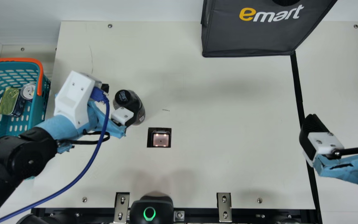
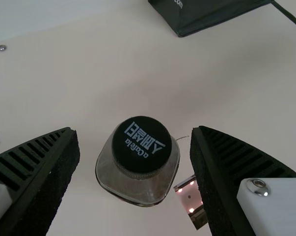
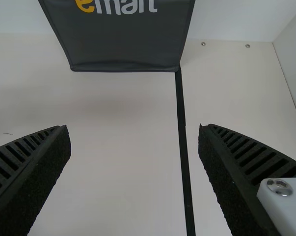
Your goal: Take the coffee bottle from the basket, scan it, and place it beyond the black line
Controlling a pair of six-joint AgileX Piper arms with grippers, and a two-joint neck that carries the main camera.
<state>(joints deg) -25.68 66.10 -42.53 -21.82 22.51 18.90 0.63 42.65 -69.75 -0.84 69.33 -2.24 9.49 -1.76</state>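
In the main view my left gripper (image 1: 114, 101) is at the coffee bottle (image 1: 138, 104), which stands on the table just up and left of the scanner window (image 1: 161, 139). The left wrist view has the black-capped coffee bottle (image 2: 142, 147) between the spread fingers of my left gripper (image 2: 134, 130), with a gap on both sides. At the main view's right, my right gripper (image 1: 342, 124) stands open by the black line (image 1: 297, 87). Seen from the right wrist, the black line (image 3: 183, 132) runs between the parted fingers of my right gripper (image 3: 135, 128).
A teal basket (image 1: 37, 109) with an orange handle holds cans at the far left. A dark bag (image 1: 259, 34) stands at the back, its corner at the black line's far end. A black device (image 1: 151, 207) with a green ring sits at the front edge.
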